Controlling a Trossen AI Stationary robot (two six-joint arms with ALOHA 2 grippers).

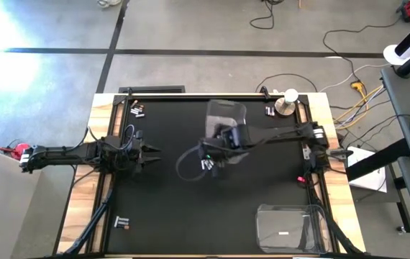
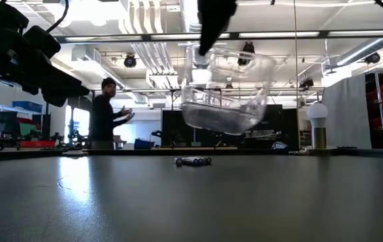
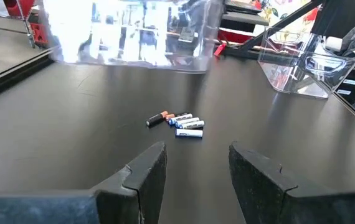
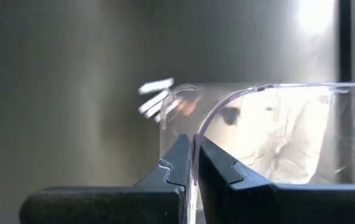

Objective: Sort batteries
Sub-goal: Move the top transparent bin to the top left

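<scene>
Right gripper (image 4: 193,163) is pinching a tilted clear bin's (image 2: 226,91) rim above batteries (image 3: 180,122); left gripper (image 3: 196,171) is hovering, fingers spread.

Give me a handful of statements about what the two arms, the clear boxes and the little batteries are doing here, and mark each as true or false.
1. The right gripper pinches the rim of a clear bin and holds it up off the table. True.
2. The left gripper is holding a battery. False: its fingers stand open and hold nothing, pointing toward a small cluster of batteries.
3. A second clear bin sits on the table near its right front corner. True.
4. All the batteries lie in one pile. False: small groups lie apart, at the far left and near left too.
5. A person stands in the room behind the table. True.
</scene>
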